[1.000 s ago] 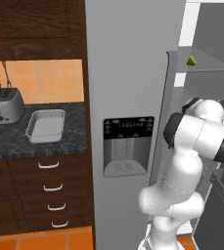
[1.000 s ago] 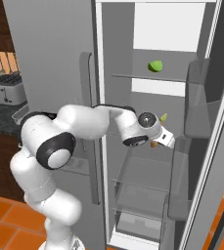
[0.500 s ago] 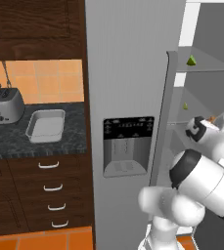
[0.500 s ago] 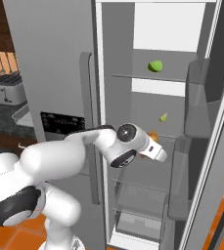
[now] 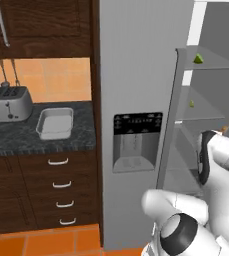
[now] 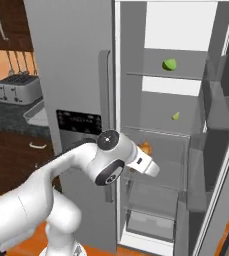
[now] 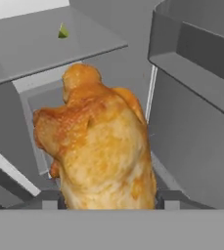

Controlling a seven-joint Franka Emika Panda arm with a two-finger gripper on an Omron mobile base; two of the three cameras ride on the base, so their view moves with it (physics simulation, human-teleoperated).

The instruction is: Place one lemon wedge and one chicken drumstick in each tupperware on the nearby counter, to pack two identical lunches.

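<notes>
Right now the big grey fridge (image 6: 71,60) dominates, one door shut with its dispenser panel (image 5: 137,141), the other side standing open onto glass shelves. Off to the side runs the counter (image 5: 16,142), black and speckled, with a steel toaster (image 5: 7,104) and one tupperware (image 5: 55,123) sitting on it, and that tupperware looks empty, so by my reckoning nothing is packed yet. A second container I cannot make out from these angles.

Over to the arm, reaching from the base into the open fridge at middle-shelf height. In the hand view the chicken drumstick (image 7: 101,146) sits right up against the camera, wedged between the two dark fingertips (image 7: 166,199), so the gripper (image 7: 107,200) looks clamped on it, bulbous end toward us, the narrower end pointing away into the fridge. From the right base view a sliver of orange (image 6: 145,148) peeks past the wrist at the shelf edge.

Smaller still, two lemon wedges wait inside: one lemon wedge (image 6: 169,64) on the top shelf, another (image 6: 176,116) one shelf below. So both lemons are still to fetch, and I see no second drumstick.

Obstacles? The shelf above the hand, the door bins (image 7: 196,44) alongside, and the closed door between fridge and counter all crowd the way out
</notes>
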